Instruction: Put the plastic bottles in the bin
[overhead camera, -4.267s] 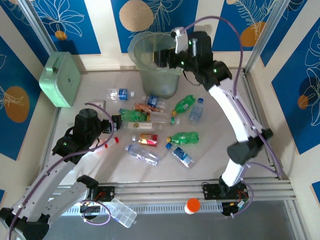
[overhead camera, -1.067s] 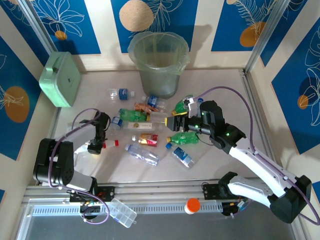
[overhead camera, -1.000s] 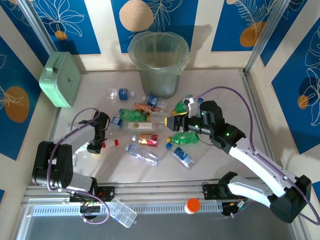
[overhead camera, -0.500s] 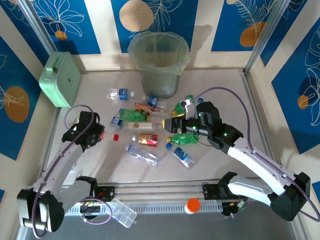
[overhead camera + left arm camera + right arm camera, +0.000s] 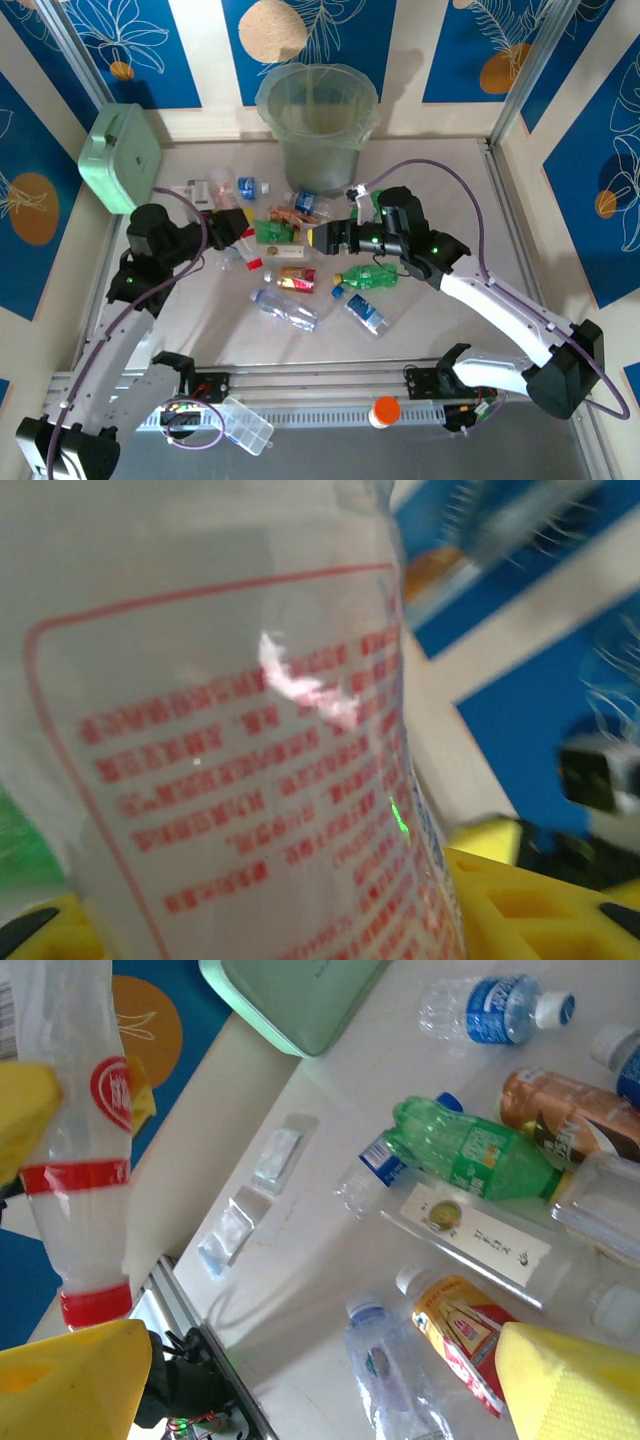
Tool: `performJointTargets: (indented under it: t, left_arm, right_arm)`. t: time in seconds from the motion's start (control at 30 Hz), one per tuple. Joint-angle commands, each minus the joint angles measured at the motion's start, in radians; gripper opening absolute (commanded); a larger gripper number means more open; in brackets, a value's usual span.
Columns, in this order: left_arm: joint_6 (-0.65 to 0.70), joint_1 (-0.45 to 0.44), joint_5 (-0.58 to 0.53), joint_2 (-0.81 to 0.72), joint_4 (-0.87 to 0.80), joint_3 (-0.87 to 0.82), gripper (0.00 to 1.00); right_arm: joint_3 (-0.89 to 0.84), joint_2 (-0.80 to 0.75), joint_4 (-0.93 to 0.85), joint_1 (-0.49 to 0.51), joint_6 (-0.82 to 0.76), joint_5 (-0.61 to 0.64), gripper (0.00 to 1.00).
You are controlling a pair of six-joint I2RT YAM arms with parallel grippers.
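The left end effector (image 5: 228, 230) was clamped on a clear bottle with red print (image 5: 230, 760) and held it up off the tabletop (image 5: 450, 190). Its yellow fingers (image 5: 520, 900) pressed against the bottle's sides, and the bottle's red cap (image 5: 95, 1305) stuck out beyond them.

Across from it, the right end effector (image 5: 322, 238) hung with its jaws wide apart and nothing between its fingers (image 5: 570, 1380). Loose bottles lay on their sides beneath and just ahead of it:
- a green bottle (image 5: 470, 1150)
- a brown-orange one (image 5: 560, 1110) touching the green bottle's far side
- a clear flat bottle with a white label (image 5: 480, 1235) just beside the green one
- a yellow-and-red labelled bottle (image 5: 455, 1325)
- a clear one with a blue label (image 5: 385, 1370) nearest the fingers
- a small blue-labelled bottle (image 5: 495, 1008) farther out, alone

Another green bottle (image 5: 370, 275) and a blue-labelled one (image 5: 365, 313) lay behind the right end effector, toward the arm bases.

The bin (image 5: 318, 125) stood upright beyond the right end effector, by the far wall and apart from both arms. A mint green box (image 5: 122, 158) leaned at the wall beyond the left end effector.
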Motion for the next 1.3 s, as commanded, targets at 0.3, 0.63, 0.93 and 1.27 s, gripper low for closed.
performJointTargets:
  t: [0.3, 0.63, 0.93, 1.27]
  left_arm:
    - [0.443, -0.194, 0.186, 0.095, 0.040, 0.145, 0.50]
    - [0.436, -0.263, 0.281, 0.191, 0.105, 0.185, 0.50]
    - [0.453, -0.291, 0.282, 0.187, 0.097, 0.183, 0.49]
    - [0.458, -0.300, 0.298, 0.191, 0.045, 0.192, 0.53]
  right_arm:
    - [0.136, 0.016, 0.242, -0.058, -0.145, -0.210, 0.90]
    - [0.311, 0.168, 0.319, -0.091, -0.147, -0.541, 0.99]
    - [0.394, 0.282, 0.319, -0.082, -0.070, -0.643, 0.88]
    - [0.395, 0.279, 0.285, -0.056, -0.088, -0.669, 0.71]
